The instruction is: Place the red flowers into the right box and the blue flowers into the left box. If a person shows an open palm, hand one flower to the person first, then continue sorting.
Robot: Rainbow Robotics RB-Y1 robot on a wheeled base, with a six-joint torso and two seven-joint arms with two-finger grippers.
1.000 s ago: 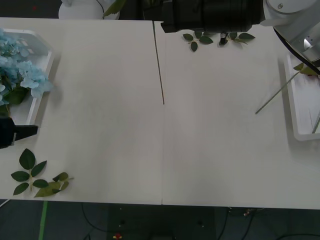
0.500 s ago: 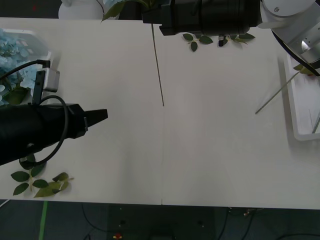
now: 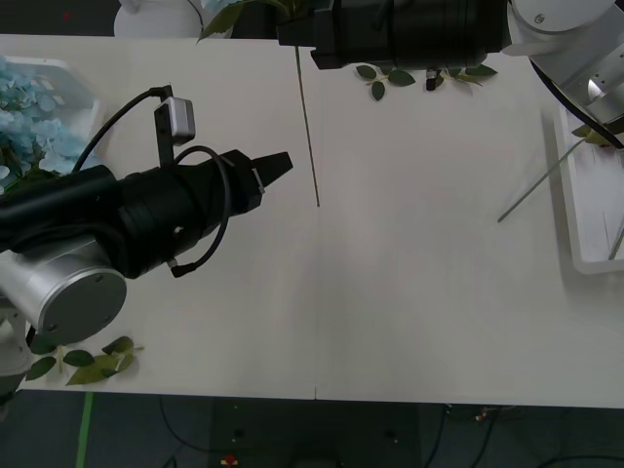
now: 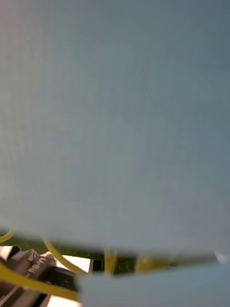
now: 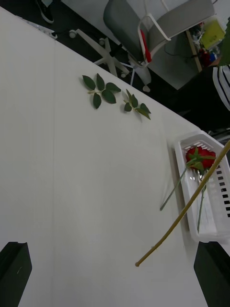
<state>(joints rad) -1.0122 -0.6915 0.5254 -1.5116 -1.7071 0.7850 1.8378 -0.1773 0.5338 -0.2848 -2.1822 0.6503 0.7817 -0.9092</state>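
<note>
1. The left gripper (image 3: 278,164) hovers mid-table, jaws open and empty.
2. A thin stem (image 3: 307,127), probably a flower's, hangs just beside its tips, long axis running away from the robot.
3. The right arm's (image 3: 409,29) grip I cannot tell.
4. Two red flowers lie in the right box (image 5: 221,192).

The pale sky-blue fluffy flowers (image 3: 29,117) are partly covered by the black left arm and cut by the frame's edge. The shallow white plastic right tray (image 3: 590,210) runs off the edge.
</note>
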